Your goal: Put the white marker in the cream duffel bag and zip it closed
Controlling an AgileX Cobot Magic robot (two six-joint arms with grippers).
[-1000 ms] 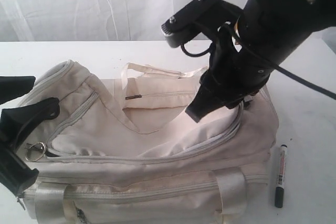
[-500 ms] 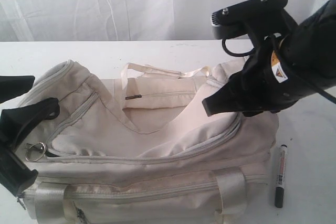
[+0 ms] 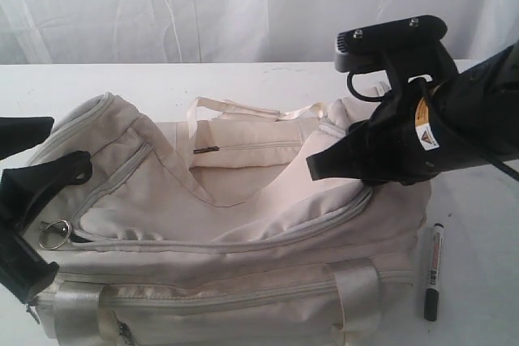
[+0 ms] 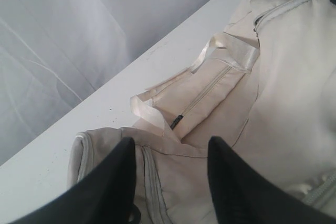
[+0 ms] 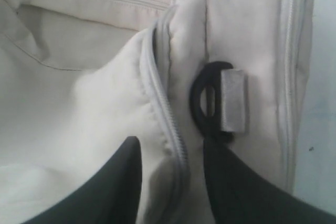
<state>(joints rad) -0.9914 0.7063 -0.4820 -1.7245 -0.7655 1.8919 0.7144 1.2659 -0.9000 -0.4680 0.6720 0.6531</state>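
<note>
L jaws part-cropped, beside bag

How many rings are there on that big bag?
2. A silver ring hangs at the left end of the cream duffel bag in the exterior view. A black ring sits on its other end, seen from the right wrist. More may be hidden.

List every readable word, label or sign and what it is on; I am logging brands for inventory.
Nothing here reads clearly.
White marker: red and dark print on the barrel, too small to read.
Right arm: white sticker with a yellow warning triangle, wording blurred.
Cream duffel bag: no print visible.
</note>
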